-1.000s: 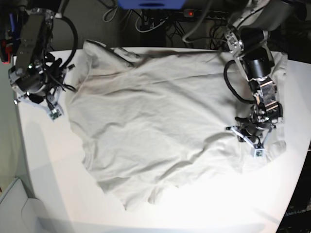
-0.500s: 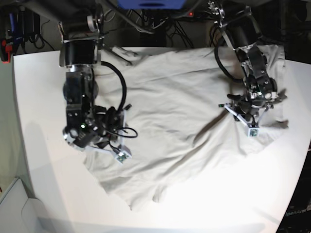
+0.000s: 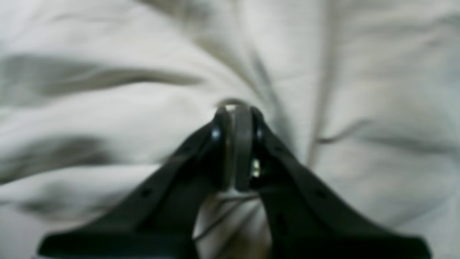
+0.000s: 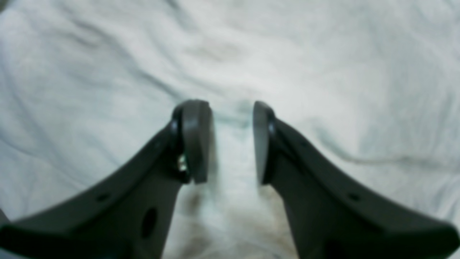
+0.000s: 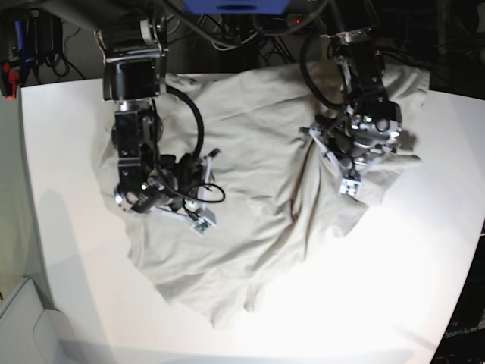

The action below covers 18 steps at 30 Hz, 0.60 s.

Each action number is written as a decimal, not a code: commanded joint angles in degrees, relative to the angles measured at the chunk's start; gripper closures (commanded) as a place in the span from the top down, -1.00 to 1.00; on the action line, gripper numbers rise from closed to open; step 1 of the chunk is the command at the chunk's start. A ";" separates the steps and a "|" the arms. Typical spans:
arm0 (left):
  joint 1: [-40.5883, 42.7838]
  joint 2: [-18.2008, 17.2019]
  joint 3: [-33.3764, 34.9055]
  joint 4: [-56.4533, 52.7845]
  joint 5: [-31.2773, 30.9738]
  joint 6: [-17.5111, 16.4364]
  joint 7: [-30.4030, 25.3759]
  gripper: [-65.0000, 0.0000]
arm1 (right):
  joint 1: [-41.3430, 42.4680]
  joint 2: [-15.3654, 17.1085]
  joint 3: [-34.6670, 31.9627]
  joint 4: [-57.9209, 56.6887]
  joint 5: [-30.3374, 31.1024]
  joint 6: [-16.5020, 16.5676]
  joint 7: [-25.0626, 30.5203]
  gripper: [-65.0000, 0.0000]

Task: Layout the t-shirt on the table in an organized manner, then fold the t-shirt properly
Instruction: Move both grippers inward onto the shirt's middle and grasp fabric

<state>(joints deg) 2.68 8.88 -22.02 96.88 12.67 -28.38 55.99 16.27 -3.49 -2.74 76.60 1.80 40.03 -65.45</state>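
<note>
The light grey-beige t-shirt (image 5: 250,227) lies spread and wrinkled across the white table (image 5: 61,152). On the base view's right, my left gripper (image 5: 350,168) is shut on the t-shirt, and cloth bunches into a ridge under it. The left wrist view shows that gripper (image 3: 235,118) with its pads pressed together on a thin fold of the shirt (image 3: 107,108). On the base view's left, my right gripper (image 5: 186,201) is low over the shirt's left half. Seen from the right wrist, it (image 4: 231,140) stands open, with shirt cloth (image 4: 323,72) below the gap.
Cables and dark equipment (image 5: 250,38) crowd the space behind the table's far edge, under a blue box (image 5: 235,6). A white bin (image 5: 23,326) sits off the near left corner. Bare tabletop shows left, front and right of the shirt.
My left gripper has moved up and left, dragging the shirt's right side inward into a ridge. The right arm swung from the table's left edge onto the shirt's left half.
</note>
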 commanded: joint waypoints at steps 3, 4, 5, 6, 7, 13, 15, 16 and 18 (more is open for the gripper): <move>-1.05 0.12 0.09 6.90 -0.58 0.21 1.90 -0.87 | 0.21 -0.16 -0.11 0.63 0.70 -0.03 2.81 -0.33; -1.05 0.12 0.00 8.57 -0.58 0.21 2.96 -0.87 | 0.12 -0.16 -0.11 0.63 0.70 -0.03 3.34 -0.33; -0.96 0.04 -0.09 10.15 -0.58 0.21 4.10 -0.87 | -0.23 -0.16 -0.11 0.63 0.70 -0.03 3.69 -0.33; -0.96 -0.40 -0.44 12.00 -0.58 0.21 5.33 -0.87 | -0.58 -0.16 -0.11 0.63 0.70 -0.03 3.87 -0.33; -0.96 -0.49 -1.06 13.67 -0.58 0.21 6.47 -0.87 | -0.76 -0.16 -0.11 0.63 0.70 -0.03 4.22 -0.33; -2.90 -1.90 -14.59 15.34 -0.58 0.21 7.71 -0.87 | -1.11 0.01 -0.11 0.63 0.70 -0.03 4.57 -0.33; -4.66 -3.21 -20.66 13.58 -0.58 0.21 7.71 -0.87 | -1.46 0.54 -0.11 0.63 0.70 -0.03 4.66 -0.33; -5.36 -3.83 -22.51 11.91 -0.67 0.21 7.71 -0.86 | -1.46 0.63 -0.11 0.63 0.70 -0.03 4.66 -0.33; -6.41 -5.59 -25.23 9.45 -1.55 0.21 7.71 -0.85 | -1.64 0.63 -0.11 0.63 0.70 -0.03 4.66 -0.33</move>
<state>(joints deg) -2.96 3.46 -47.66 105.32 11.86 -28.12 64.53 13.61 -2.74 -2.81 76.38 2.37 40.01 -60.82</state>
